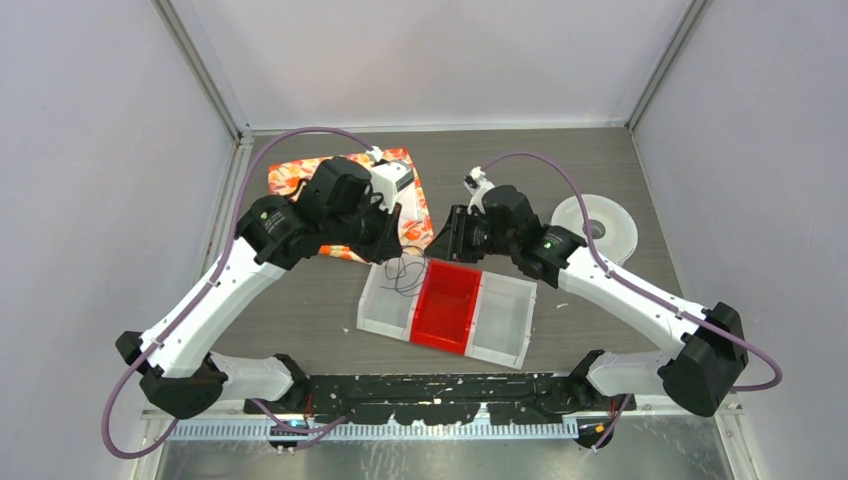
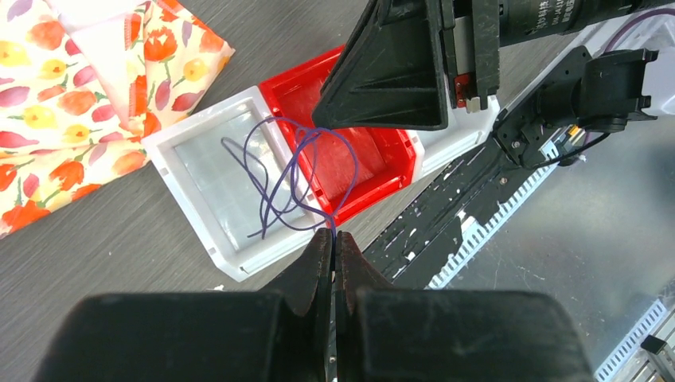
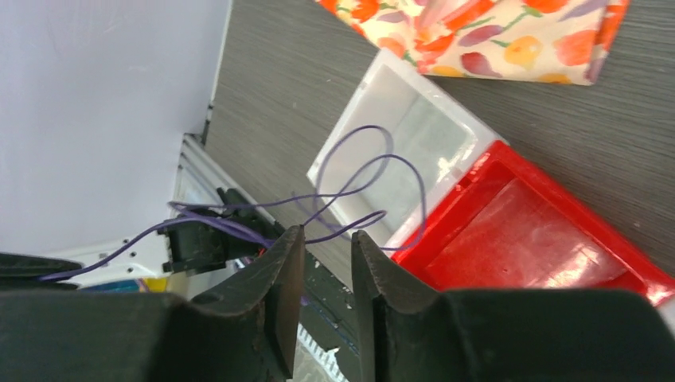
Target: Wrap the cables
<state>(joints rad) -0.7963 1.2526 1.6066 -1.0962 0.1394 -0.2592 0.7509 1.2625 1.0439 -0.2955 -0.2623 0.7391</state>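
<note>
1. Pale walls and aluminium posts box in a dark grey wood-grain table [image 1: 300,310]. Only the top camera shows you all of it.
2. You have two arms. The left arm [image 1: 215,300] comes in from 7 o'clock and the right arm [image 1: 640,300] from 5 o'clock. Their wrists meet just past the table's middle.
3. One flowered cloth [image 1: 290,178] lies at 11 o'clock, partly hidden by your left arm.
4. One row of three bins sits at centre: a clear-white bin [image 1: 372,318] at its 9 o'clock end, a red bin [image 1: 447,310] in the middle, and a second clear-white bin [image 1: 505,325] at 3 o'clock.
5. One white reel [image 1: 610,228] lies at 2 o'clock. Only the top view shows it.
6. Your left gripper [image 2: 333,239] has its fingers pressed flat together with no gap, and it pinches the cables [image 2: 294,171] right at the tips.
7. Your right gripper [image 3: 328,243] stands narrowly parted, with a slim gap showing. A strand crosses at that gap, but you cannot tell whether it touches either finger.
8. The cables are hair-fine and violet-blue, one tangle of several loose loops. They hang over the 9 o'clock bin and the near wall of the red bin. From the top they are only a faint dark scribble at the row's 10 o'clock corner. The wrist cameras give you the colour and the separate loops.
</note>
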